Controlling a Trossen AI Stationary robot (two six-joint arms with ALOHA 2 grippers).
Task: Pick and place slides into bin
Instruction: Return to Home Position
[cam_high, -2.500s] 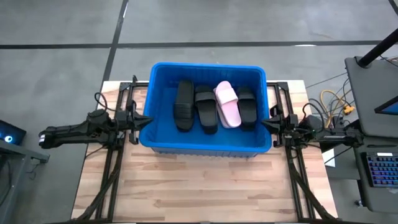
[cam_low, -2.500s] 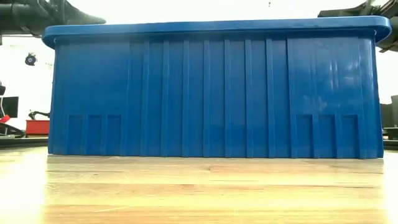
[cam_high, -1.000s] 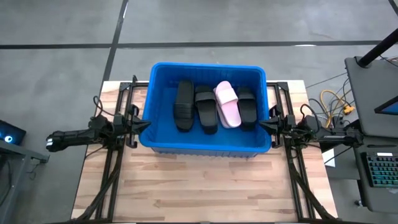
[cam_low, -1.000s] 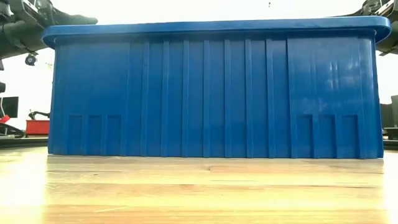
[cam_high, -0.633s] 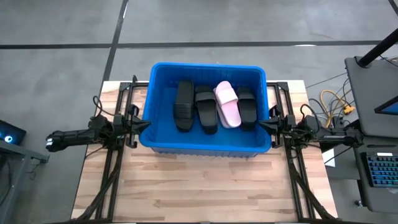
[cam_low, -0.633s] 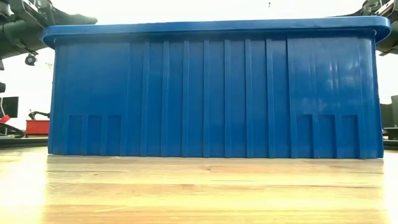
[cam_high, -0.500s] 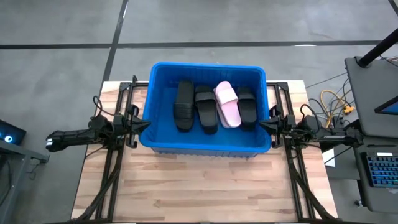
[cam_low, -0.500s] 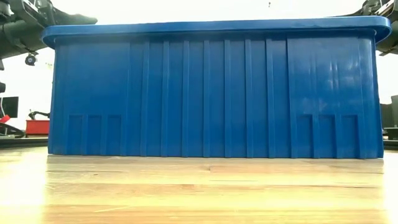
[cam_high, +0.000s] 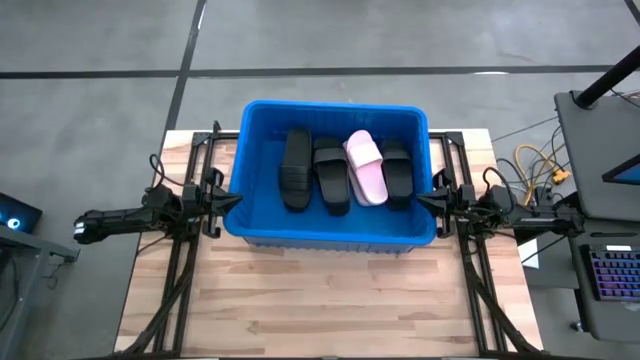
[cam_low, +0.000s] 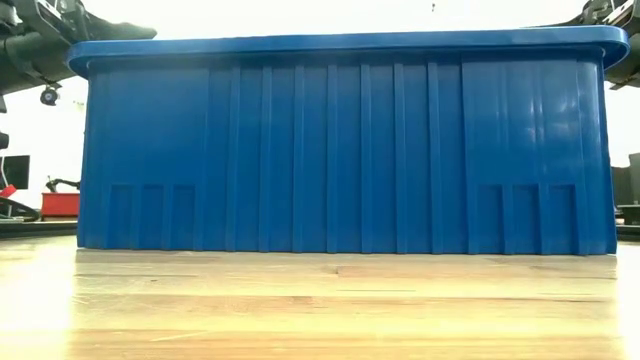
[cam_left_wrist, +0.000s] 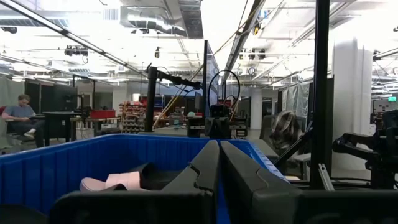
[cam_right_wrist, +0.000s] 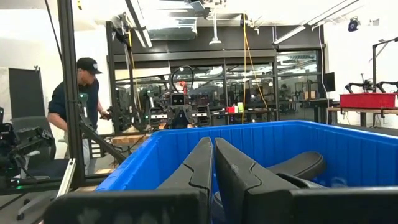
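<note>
tabletop (cam_high: 330, 300) of pale wood fills the lower half of the high view; above it, at frame centre, the bin (cam_high: 330, 240) carries four slides side by side, three black slides (cam_high: 331, 178) and the pink slide (cam_high: 366, 167) third from the left. the left gripper (cam_high: 226, 196) sits just beside the bin's left wall and the right gripper (cam_high: 427, 198) just beside its right wall, each with fingers pressed together on nothing; parking well probably means holding both arms level and clear of the rim, so nothing nudges the loaded bin.
</note>
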